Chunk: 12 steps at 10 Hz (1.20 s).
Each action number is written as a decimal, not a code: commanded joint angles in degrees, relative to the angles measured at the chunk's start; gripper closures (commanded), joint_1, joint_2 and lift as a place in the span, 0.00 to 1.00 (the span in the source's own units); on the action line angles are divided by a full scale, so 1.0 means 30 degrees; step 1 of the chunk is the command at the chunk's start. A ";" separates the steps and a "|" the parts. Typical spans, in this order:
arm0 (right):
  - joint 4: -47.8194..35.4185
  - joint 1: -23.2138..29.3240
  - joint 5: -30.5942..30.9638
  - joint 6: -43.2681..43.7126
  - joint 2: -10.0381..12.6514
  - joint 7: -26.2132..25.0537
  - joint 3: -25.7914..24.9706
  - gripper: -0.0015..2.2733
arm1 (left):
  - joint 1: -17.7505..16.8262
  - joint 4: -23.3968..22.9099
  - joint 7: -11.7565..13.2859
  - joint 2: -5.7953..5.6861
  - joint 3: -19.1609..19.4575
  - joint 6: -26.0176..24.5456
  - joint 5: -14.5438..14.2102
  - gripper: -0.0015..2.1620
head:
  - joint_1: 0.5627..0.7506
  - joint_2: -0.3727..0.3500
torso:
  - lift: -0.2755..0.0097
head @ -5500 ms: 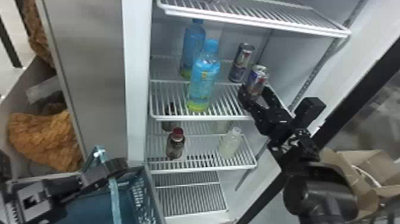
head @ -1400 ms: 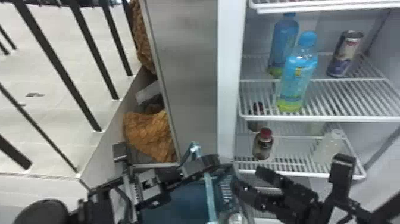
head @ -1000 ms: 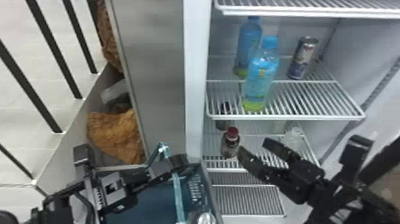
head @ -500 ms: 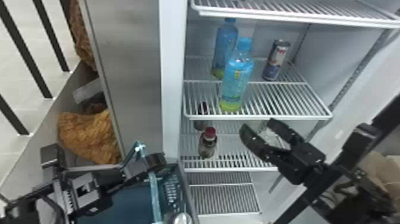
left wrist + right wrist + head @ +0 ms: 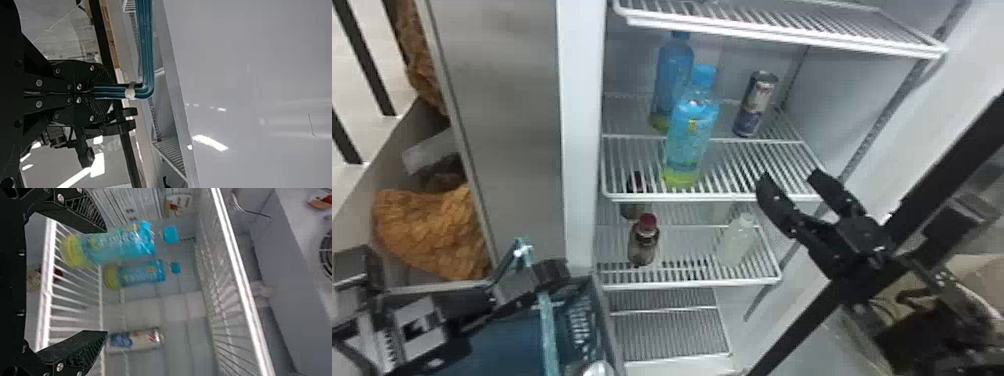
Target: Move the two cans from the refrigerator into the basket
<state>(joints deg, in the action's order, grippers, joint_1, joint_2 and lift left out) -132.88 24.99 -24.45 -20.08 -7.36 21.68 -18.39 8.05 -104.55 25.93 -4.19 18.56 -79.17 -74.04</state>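
One can [image 5: 756,104] remaining, upright on the wire shelf [image 5: 682,198], upper right of centre in the head view. One silvery round top [image 5: 599,369], bottom centre, inside the basket [image 5: 499,350]; probably the other can.

Right gripper [image 5: 789,176]: fingers spread, empty, at the shelf's front edge, right of centre. Left gripper [image 5: 105,92]: closed on the basket's handle [image 5: 147,51].

Hazards: a reach drifting toward the left of the head view could knock the front blue bottle [image 5: 692,135]. Too low an approach could catch fingers on the shelf's front rail. A fingertip meeting the can off-centre could tip it backward. A slack hold on the handle could let the basket swing.

Changes: two cans on the shelf 5.5 s ago, one now. Right gripper, below shelf level half a second ago, has risen to its edge.
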 commanded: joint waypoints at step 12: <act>0.2365 -0.2611 0.2246 0.0834 0.0197 -0.3361 -0.0382 0.06 | 0.0036 0.0000 0.0000 -0.0041 -0.0056 0.0000 0.0038 0.55 | 0.70 0.04 | 0.84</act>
<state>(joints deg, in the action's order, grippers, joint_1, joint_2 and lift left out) -126.92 18.40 -18.27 -17.57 -6.77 11.63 -19.80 8.17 -104.55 25.93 -4.31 18.41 -79.17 -73.93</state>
